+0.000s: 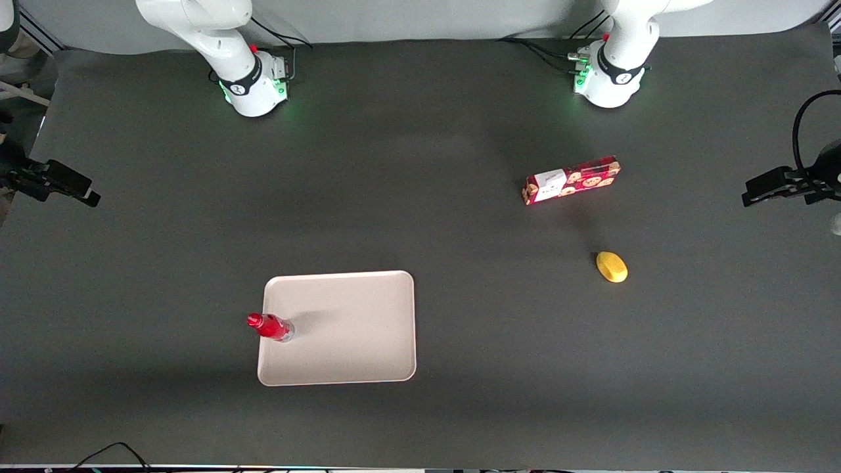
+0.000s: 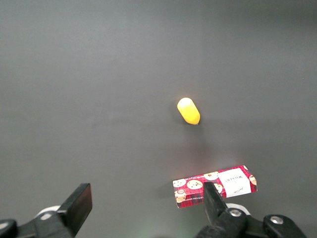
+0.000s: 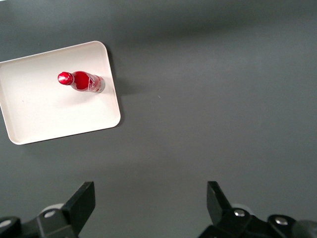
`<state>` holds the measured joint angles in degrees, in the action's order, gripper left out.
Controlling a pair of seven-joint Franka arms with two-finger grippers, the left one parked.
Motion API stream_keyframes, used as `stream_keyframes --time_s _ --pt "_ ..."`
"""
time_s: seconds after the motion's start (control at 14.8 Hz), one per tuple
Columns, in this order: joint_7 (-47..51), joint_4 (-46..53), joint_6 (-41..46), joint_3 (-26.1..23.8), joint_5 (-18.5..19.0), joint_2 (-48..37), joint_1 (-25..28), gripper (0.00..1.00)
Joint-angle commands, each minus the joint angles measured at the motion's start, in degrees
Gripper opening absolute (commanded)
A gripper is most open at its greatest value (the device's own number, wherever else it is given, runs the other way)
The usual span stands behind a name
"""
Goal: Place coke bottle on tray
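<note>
Now, from my remote seat: the small red coke bottle [image 1: 271, 327] with its red cap and clear base stands upright on the flat, pale beige-pink rectangular tray [image 1: 355, 315], close to the tray's rim on the edge toward the working arm's end of the desk. In the right wrist view I see the same coke bottle [image 3: 81, 82] inside the tray [image 3: 44, 114], near one of its short edges and clear of the corners.

The gripper [image 3: 151, 203] hangs high above bare dark grey desk [image 1: 420, 407], well apart from the tray and holding nothing. Its jaws are spread wide; I see both black fingers [image 3: 81, 201] with a broad stretch of desk between them. In the front view I find the working arm's base and its gripper.

Toward the parked arm's end of the desk lies a long red cookie box [image 1: 571, 180] with a white label and cookie pictures, flat on its side. A small yellow oval object [image 1: 612, 267], lemon-like, rests nearer the front camera than the box and well apart from it. The left wrist view shows that same cookie box [image 2: 215, 186] and yellow oval object [image 2: 188, 110] with open desk around them.
</note>
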<state>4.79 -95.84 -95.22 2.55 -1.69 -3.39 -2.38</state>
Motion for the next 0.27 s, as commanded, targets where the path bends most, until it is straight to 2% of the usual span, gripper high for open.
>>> stream_keyframes --time_s 0.0,0.2 --pt "-0.14 0.66 1.44 0.08 0.46 -0.13 -0.08 1.0" --pt "-0.31 0.74 1.44 0.0 0.98 -0.13 -0.08 1.0"
